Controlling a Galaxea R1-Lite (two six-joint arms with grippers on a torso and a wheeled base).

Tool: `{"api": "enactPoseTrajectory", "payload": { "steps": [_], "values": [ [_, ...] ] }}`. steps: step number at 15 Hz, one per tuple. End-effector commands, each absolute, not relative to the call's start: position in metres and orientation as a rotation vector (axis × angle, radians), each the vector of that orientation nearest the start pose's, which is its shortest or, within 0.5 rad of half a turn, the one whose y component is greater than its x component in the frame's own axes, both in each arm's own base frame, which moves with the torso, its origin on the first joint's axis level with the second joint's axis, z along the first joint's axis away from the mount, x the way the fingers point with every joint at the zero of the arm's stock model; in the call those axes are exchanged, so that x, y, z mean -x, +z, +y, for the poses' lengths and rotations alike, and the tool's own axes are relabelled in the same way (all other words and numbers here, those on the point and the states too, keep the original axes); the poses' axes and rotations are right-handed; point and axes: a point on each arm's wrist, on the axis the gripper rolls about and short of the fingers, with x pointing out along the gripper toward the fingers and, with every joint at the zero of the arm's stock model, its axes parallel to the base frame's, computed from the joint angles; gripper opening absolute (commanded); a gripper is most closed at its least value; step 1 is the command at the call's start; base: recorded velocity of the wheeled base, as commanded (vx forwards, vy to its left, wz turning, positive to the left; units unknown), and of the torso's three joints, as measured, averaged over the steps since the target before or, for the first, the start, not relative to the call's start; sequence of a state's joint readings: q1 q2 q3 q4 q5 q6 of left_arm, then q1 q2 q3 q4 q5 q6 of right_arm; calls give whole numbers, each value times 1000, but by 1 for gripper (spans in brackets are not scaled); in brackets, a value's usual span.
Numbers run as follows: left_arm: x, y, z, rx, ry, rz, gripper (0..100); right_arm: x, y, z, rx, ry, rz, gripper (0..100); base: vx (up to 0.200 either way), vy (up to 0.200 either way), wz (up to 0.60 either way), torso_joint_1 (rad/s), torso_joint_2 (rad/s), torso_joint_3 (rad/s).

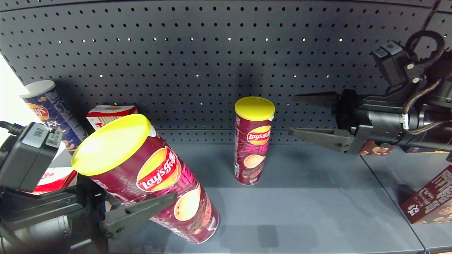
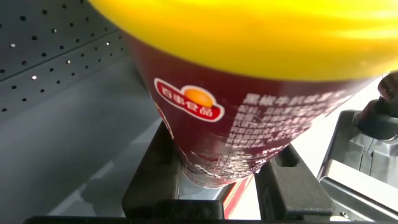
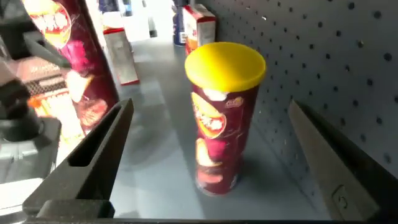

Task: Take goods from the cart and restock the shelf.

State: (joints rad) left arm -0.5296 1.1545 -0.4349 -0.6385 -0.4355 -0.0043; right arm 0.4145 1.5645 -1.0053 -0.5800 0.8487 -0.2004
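You have one can (image 1: 254,141) standing on the shelf (image 1: 300,204), the right gripper (image 1: 293,114) beside it with fingers (image 1: 317,135) spread wide; the tilted can (image 1: 148,176) clamped in the left gripper (image 2: 221,186) is yet to be placed.

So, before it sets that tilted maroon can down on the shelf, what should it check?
1. Left hand grips the tilted maroon cardboard can with yellow lid: ok.
2. Held can upright: not ok, it leans.
3. Bare grey metal shelf board beside it: ok.
4. Gap to the standing maroon yellow-lidded can: ok.
5. Right hand open, apart from the standing can: ok.
6. Held can's base touching the shelf: cannot tell.
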Motion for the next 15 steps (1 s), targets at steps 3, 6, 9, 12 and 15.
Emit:
{"api": "enactPoseTrajectory", "payload": {
  "steps": [3, 6, 9, 12, 15],
  "values": [
    [-133, 209, -89, 1, -964, 80, 0, -283, 259, 143, 173, 1268, -108, 100, 0, 0, 0, 0, 0, 0],
    [-133, 210, -89, 1, -966, 79, 0, -295, 245, 148, 164, 1269, -63, 100, 0, 0, 0, 0, 0, 0],
    [-133, 210, -89, 1, -966, 77, 0, -304, 231, 153, 156, 1274, -21, 100, 0, 0, 0, 0, 0, 0],
    [-133, 209, -89, 0, -963, 82, 0, -313, 213, 160, 173, 1286, 11, 100, 0, 0, 0, 0, 0, 0],
    [-133, 209, -89, 2, -961, 83, 0, -319, 201, 163, 181, 1294, 32, 100, 0, 0, 0, 0, 0, 0]
  ]
}}
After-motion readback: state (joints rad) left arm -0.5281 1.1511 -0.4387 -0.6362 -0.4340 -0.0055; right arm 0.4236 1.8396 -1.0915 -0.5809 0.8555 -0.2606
